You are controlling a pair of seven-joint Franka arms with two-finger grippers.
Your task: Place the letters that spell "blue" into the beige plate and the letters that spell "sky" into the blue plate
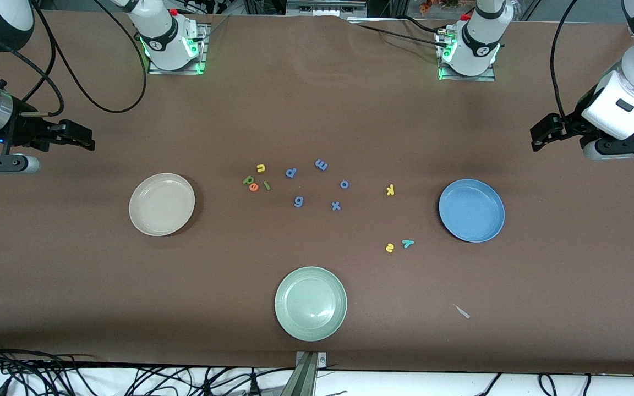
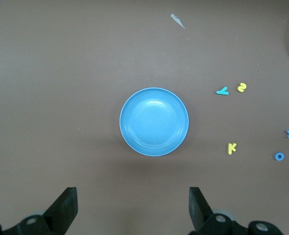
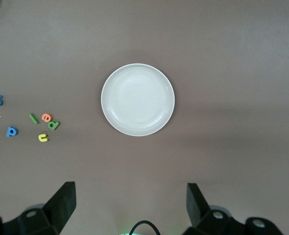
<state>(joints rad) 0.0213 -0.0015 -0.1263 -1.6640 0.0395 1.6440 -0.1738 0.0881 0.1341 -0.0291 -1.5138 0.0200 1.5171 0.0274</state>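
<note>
The "blue" letters sit in a tight cluster on the worktop: yellow u (image 1: 261, 168), green b (image 1: 249, 180), orange e (image 1: 253, 187) and the thin green l (image 1: 266, 185), all near one another, the e just beside the b. From the beige plate (image 1: 152, 220) they lie at about two o'clock in the front view, a short way toward the middle of the worktop. The "sky" letters are looser: yellow k (image 1: 389, 190) stands alone at about ten o'clock of the blue plate (image 1: 454, 225), while yellow s (image 1: 389, 247) and teal y (image 1: 408, 243) lie side by side at about eight o'clock of it. Both plates hold nothing yet.

The right tool (image 3: 129, 203) hangs high over the worktop's edge by the beige plate, prongs wide apart and empty; the left tool (image 2: 133, 205) waits likewise by the blue plate, also spread wide with nothing in it.

Likely trouble: the letters are tiny and flat, so prongs may slide over one or nudge it away. In the crowded cluster a pinch on the e could drag the b or l along. Five all-blue letters (image 1: 321, 164) lie scattered between the two groups and could be picked by mistake, and the pale green plate (image 1: 295, 324), nearest the front camera, is a wrong destination.

The worktop is plain matte brown; a small pale scrap (image 1: 463, 312) lies on it, cables trail along its edges.
</note>
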